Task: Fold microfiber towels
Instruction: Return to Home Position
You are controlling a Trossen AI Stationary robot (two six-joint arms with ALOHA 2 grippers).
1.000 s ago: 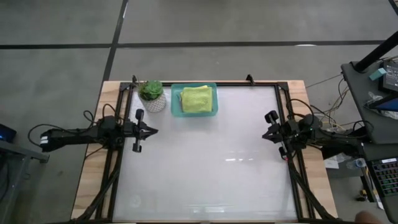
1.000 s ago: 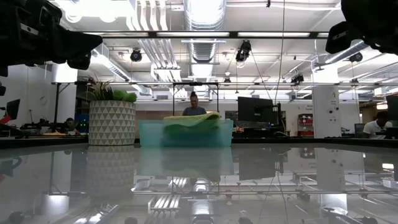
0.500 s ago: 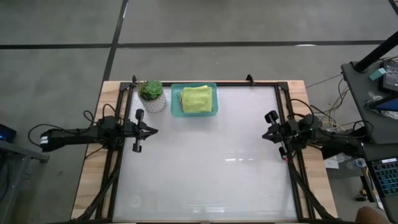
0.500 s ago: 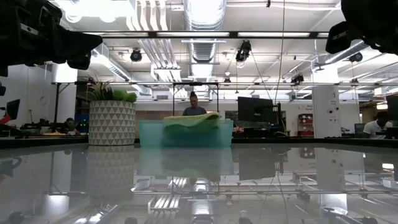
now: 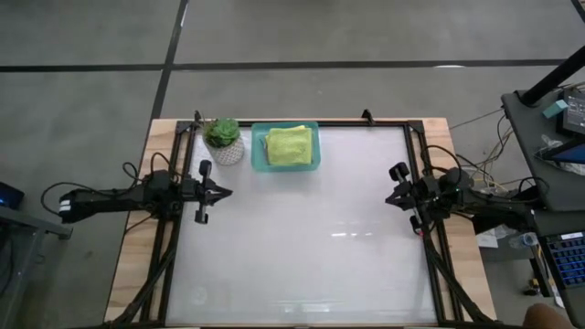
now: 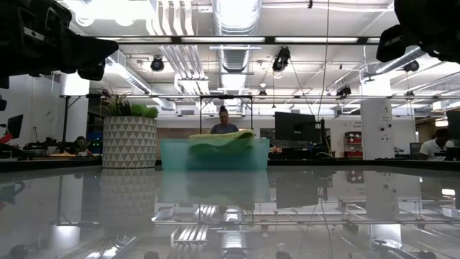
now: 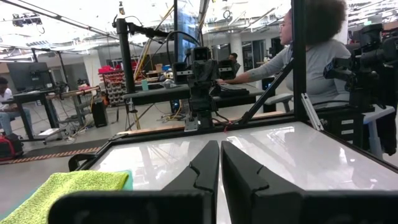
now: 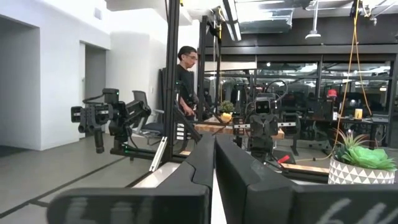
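Observation:
A stack of folded towels with a lime green one (image 5: 288, 145) on top lies in the teal tray (image 5: 258, 161) at the table's far edge; it also shows in the low view (image 6: 219, 141) and the left wrist view (image 7: 68, 189). The other towels are hidden under it or out of view. My left gripper (image 5: 227, 192) is shut and empty above the table's left edge. My right gripper (image 5: 390, 194) is shut and empty above the right edge. Only the right one is far from the tray.
A small potted plant (image 5: 223, 140) in a white patterned pot stands left of the tray. A black frame (image 5: 420, 137) runs round the white table top. People show in the room beyond the table (image 7: 311, 56).

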